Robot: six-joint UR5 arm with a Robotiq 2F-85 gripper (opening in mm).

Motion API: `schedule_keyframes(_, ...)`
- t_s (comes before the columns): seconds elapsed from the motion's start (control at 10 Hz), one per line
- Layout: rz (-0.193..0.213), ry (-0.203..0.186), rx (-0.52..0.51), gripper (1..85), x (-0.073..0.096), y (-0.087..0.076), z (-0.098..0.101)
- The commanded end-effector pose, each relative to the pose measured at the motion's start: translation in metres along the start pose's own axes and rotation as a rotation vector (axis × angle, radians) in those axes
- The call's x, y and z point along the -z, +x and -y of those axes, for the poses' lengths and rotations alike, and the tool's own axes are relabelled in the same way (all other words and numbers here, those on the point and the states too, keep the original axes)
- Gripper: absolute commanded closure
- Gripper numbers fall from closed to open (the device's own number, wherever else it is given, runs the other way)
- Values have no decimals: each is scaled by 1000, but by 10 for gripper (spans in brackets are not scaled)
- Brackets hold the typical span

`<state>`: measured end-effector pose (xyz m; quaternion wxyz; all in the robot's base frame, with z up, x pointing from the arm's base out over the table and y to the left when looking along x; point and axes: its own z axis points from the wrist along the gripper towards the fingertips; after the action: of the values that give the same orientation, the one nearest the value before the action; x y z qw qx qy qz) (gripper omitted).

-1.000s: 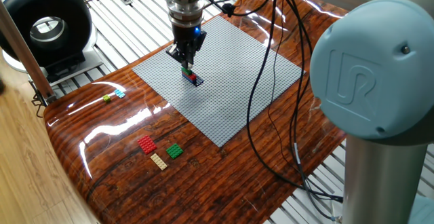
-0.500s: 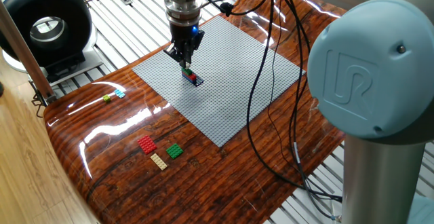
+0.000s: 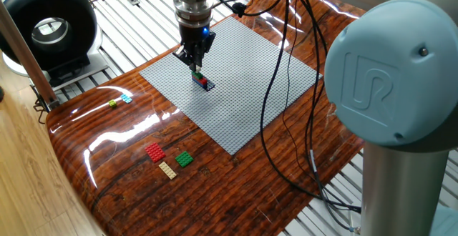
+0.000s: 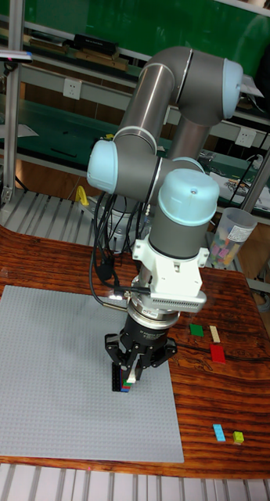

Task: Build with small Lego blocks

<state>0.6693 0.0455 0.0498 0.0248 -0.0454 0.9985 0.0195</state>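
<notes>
My gripper (image 3: 196,64) hovers just above the small stack of Lego blocks (image 3: 203,81) on the grey baseplate (image 3: 243,86), centre-top of the fixed view, fingers drawn near together; whether they pinch a brick I cannot tell. I'd press straight down, studs aligned. The tall view shows the fingertips almost meeting the stack (image 4: 125,382); the fixed view shows spare bricks (image 3: 169,160) lower left.

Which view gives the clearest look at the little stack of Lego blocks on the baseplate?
The fixed view: the stack sits just clear of the pincer, showing green, red and dark blue. In the tall fixed view the stack is a dark sliver, partly hidden behind the pincer.
</notes>
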Motion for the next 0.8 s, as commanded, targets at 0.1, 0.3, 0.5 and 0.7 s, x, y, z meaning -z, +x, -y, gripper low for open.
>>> schedule_keyframes(0.1,-7,-8,-10,843,-2,3,2)
schedule_keyframes(0.3,-7,-9,-11,843,-5,5,4)
schedule_keyframes(0.5,-6,-14,-16,843,-7,6,4)
schedule_keyframes(0.7,-4,-18,-19,843,-8,6,2)
